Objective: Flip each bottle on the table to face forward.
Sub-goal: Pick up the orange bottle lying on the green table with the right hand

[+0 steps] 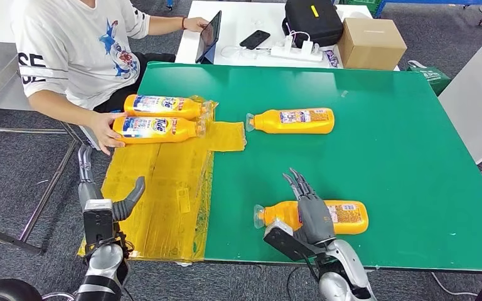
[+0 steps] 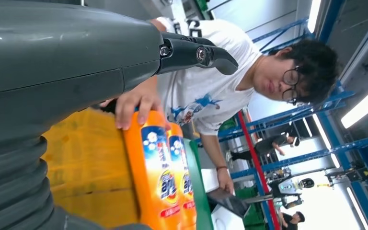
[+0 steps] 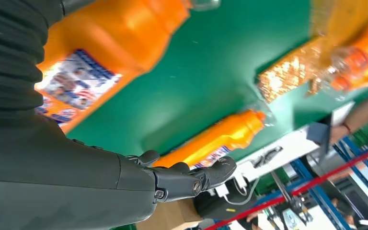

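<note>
Four orange detergent bottles lie on their sides on the green table (image 1: 414, 157). The two nearest the yellow plastic sheet (image 1: 163, 194) rest on that sheet's far end, side by side, caps towards the green surface; the front labelled bottle (image 1: 155, 128) shows blue "Tide"-style lettering, and the rear labelled bottle (image 1: 162, 105) carries the same blue-and-white label. A person's hand (image 1: 108, 133) presses the base of the front one. Just past the sheet's far corner, the back-label bottle (image 1: 294, 120) shows small print too fine to read. The near bottle (image 1: 317, 216) lies well clear of the sheet, close to the table's front edge, with bare green beyond it. The right hand (image 1: 307, 204) rests over it, fingers straight, not gripping. The left hand (image 1: 100, 197) hovers beside the sheet's near-left edge, fingers spread, holding nothing.
</note>
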Available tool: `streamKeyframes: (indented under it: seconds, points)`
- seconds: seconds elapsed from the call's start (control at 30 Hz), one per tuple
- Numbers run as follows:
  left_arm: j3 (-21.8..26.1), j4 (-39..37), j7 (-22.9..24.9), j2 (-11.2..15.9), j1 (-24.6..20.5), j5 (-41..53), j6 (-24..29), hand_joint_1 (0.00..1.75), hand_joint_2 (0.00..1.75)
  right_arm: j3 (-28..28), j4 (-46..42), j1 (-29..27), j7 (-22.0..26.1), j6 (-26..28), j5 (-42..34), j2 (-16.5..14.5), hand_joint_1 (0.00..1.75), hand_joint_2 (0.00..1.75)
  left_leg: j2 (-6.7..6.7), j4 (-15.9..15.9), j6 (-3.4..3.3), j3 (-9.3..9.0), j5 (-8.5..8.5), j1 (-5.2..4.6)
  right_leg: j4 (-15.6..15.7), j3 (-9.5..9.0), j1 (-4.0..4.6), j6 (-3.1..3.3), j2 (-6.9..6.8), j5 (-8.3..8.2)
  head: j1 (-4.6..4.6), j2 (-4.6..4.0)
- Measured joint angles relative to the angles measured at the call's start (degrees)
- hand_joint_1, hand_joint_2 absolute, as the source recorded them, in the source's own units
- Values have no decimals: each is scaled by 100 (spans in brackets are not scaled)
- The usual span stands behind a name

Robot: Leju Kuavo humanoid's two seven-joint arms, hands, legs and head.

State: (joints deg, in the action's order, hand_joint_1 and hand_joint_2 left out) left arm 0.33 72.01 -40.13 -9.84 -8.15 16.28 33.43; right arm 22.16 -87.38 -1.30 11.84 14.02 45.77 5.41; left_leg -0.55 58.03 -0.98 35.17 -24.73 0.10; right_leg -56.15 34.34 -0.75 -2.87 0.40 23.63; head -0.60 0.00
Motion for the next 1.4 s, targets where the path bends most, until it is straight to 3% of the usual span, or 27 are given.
streamKeyframes:
  seconds: [0.27,0.7,1.17,1.4]
  points:
    - [0,-128,0,-69,20,58,-226,0,175,-42,-448,-300,-376,-644,-207,690,0,175,1,0,-1,2,0,-1,0,0,-2,-1,0,0,-1,0]
    - [-29,-448,1,-123,-94,67,-537,0,175,-291,-308,-102,-466,-982,-385,1213,0,175,2,0,-3,1,0,-3,0,0,-3,-2,0,-3,1,0]
    - [-131,-1383,16,-124,-414,169,-771,0,175,-626,921,639,-359,-1005,-310,1257,0,175,1,2,-3,1,1,-2,-1,0,-2,-3,0,-3,2,0]
    - [-216,-1560,23,-125,-506,193,-803,0,175,-693,1487,930,-365,-1273,-429,1243,0,175,-1,2,-4,-2,2,-3,0,-4,-3,-3,0,-3,2,0]
